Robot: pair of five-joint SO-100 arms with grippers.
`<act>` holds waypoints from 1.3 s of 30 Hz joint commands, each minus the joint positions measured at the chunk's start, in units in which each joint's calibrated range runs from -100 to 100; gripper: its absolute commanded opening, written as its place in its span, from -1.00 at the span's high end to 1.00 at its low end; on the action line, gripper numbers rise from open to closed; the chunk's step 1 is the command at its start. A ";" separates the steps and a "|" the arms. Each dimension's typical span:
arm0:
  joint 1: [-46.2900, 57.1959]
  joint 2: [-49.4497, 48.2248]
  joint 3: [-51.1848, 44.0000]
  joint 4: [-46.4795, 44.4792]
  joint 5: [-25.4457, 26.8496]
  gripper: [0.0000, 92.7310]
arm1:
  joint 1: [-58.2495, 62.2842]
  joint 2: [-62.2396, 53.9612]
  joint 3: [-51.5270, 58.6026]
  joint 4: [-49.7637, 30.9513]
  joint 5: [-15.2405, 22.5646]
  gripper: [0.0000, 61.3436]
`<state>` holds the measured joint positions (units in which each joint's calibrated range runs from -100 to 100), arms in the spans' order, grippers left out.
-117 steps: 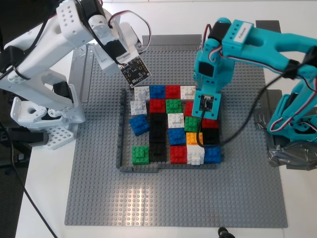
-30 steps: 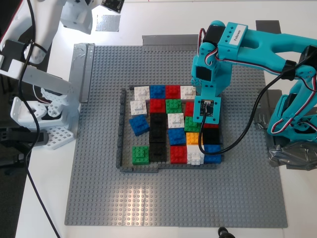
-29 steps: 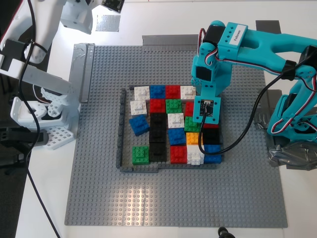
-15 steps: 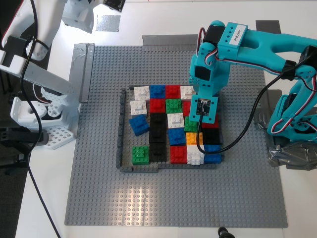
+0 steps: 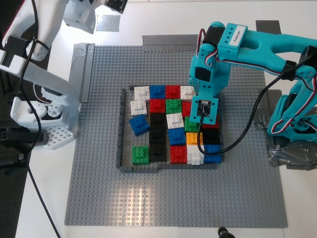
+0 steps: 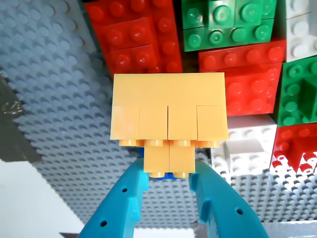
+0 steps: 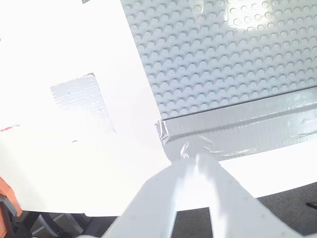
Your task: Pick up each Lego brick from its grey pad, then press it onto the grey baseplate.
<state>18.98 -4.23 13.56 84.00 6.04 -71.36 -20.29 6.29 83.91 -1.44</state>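
My first gripper [image 6: 168, 191] clamped an orange-yellow brick [image 6: 168, 116] between its teal fingers [image 6: 121, 206], above the grey baseplate [image 5: 99, 173].

Beyond the fingertips lay red bricks [image 6: 136, 37] and a green brick [image 6: 228, 22] — my second gripper [image 7: 195, 166] hung beside a grey pad [image 7: 81, 104], fingers nearly together and empty.

a teal arm [image 5: 257, 42] with black cables — a white arm [image 5: 34, 29], also black-cabled
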 commanded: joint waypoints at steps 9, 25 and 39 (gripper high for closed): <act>0.14 -1.95 -0.15 1.11 0.53 1.00 | -0.13 -4.26 1.52 -0.35 -0.05 0.99; 4.42 -2.04 -0.24 1.60 3.07 1.00 | 0.24 -4.26 1.98 -1.16 0.20 0.99; 4.42 -1.95 -0.15 -0.19 3.07 1.00 | 1.03 -7.60 3.96 -0.35 0.20 0.99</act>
<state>23.49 -4.23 13.56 84.17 8.91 -71.36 -22.88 9.77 83.11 -1.44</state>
